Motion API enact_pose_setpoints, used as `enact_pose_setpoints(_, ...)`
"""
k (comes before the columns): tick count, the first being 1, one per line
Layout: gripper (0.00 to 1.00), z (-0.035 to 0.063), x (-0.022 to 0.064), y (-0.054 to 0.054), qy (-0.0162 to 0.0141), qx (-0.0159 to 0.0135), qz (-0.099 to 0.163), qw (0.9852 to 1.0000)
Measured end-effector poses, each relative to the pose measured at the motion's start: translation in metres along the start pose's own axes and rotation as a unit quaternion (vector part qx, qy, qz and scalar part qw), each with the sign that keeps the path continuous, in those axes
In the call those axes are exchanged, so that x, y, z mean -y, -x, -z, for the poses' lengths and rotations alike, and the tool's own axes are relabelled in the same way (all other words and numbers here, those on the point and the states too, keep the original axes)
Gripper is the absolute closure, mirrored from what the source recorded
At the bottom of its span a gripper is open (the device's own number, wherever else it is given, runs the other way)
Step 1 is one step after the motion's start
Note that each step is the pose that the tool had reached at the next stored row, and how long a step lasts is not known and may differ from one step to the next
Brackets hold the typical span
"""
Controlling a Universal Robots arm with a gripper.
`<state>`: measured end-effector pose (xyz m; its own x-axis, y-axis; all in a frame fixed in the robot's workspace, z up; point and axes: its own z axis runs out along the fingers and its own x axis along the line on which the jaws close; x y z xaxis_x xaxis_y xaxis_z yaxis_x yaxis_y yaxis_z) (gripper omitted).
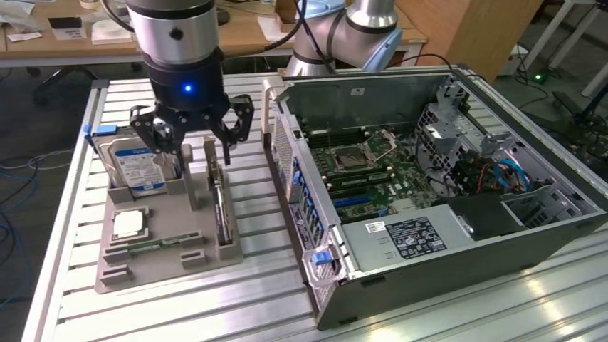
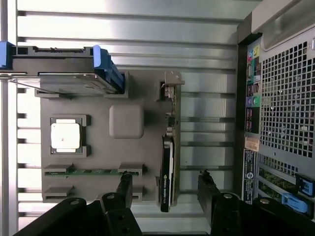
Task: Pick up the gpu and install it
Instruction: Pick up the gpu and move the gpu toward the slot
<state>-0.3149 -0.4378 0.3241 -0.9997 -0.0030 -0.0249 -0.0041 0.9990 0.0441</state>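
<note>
GPU (image 1: 221,214) stands on its long edge in a slot of a grey holder (image 1: 171,269). It is on the holder's side at the exterior view's right, nearest the open computer case (image 1: 428,199). From here it reads as a thin, dark, flat card. The holder lies on a slatted metal surface (image 1: 247,306). The gripper (image 1: 201,162) hangs over the holder's far part, beside the upright hard drive (image 1: 138,167). Its fingers are spread wide and grasp nothing.

In the wrist view the GPU (image 2: 166,169) is seen edge-on. It is a narrow strip, dark at the end by the fingers, with a silvery metal bracket at the other end. The gripper (image 2: 165,173) straddles the dark end with its jaws fully apart. One finger (image 2: 124,184) stands on either side, and a clear gap separates each from the card. The processor chip (image 2: 65,136) sits in its own pocket, well apart.
</note>
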Motion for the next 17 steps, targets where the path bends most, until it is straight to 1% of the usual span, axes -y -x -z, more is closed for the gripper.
enact_pose_setpoints(17,0.35,-0.0306,0.0023,-0.001,-0.0002,-0.0002,0.004,1.0000)
